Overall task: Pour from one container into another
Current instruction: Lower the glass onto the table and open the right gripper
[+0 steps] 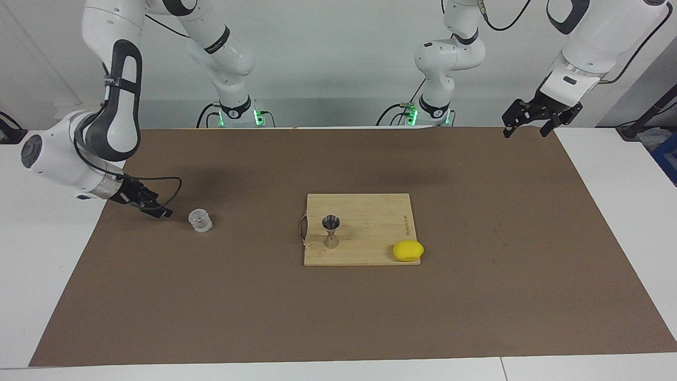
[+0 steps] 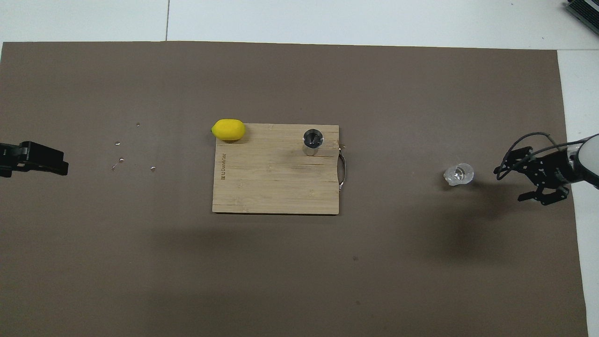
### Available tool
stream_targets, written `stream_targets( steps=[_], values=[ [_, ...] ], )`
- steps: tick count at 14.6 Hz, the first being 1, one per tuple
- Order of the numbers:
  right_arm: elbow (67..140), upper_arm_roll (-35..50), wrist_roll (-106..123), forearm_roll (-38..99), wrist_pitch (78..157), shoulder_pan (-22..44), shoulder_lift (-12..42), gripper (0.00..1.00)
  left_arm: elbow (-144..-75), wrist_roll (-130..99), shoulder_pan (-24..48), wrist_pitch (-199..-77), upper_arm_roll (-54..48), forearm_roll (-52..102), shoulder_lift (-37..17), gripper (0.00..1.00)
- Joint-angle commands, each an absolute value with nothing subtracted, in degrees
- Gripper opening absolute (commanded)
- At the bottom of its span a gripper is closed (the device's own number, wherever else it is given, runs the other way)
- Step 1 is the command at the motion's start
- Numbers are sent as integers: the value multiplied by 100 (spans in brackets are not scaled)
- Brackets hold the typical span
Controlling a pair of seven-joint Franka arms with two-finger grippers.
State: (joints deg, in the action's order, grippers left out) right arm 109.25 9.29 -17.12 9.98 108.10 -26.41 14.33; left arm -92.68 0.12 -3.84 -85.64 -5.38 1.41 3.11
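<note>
The clear glass cup [image 1: 200, 220] stands upright on the brown mat toward the right arm's end of the table, free of any gripper; it also shows in the overhead view [image 2: 459, 174]. The steel jigger [image 1: 331, 231] stands upright on the wooden cutting board [image 1: 370, 211], at its handle end [image 2: 312, 140]. My right gripper [image 1: 158, 211] is open and empty, low over the mat beside the cup, a short gap from it [image 2: 514, 180]. My left gripper [image 1: 529, 126] is open and empty, raised over the mat's edge at the left arm's end [image 2: 47, 161], where the arm waits.
A yellow lemon [image 1: 408, 250] lies at the board's corner [image 2: 228, 129], at the end away from the jigger. The board's metal handle [image 2: 342, 168] faces the cup. A few small droplets [image 2: 120, 160] dot the mat near the left gripper.
</note>
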Motion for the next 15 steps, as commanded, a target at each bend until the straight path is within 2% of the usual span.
stream_targets(
  steps=[1,8,13,15],
  values=[
    [11013,958,-1179,398,10890,-2208,1091,100,-9272,18,-413,-8508,-563,132,334,100],
    [11039,958,-1563,26,10828,-942,721,100,-9272,18,-413,-8508,-563,132,325,100],
    [10960,958,-2275,9,10872,-361,511,100,-9272,18,-413,-8508,-563,132,334,100],
    [10724,949,-2356,0,10811,-273,422,100,-9272,18,-413,-8508,-563,132,325,100]
  ],
)
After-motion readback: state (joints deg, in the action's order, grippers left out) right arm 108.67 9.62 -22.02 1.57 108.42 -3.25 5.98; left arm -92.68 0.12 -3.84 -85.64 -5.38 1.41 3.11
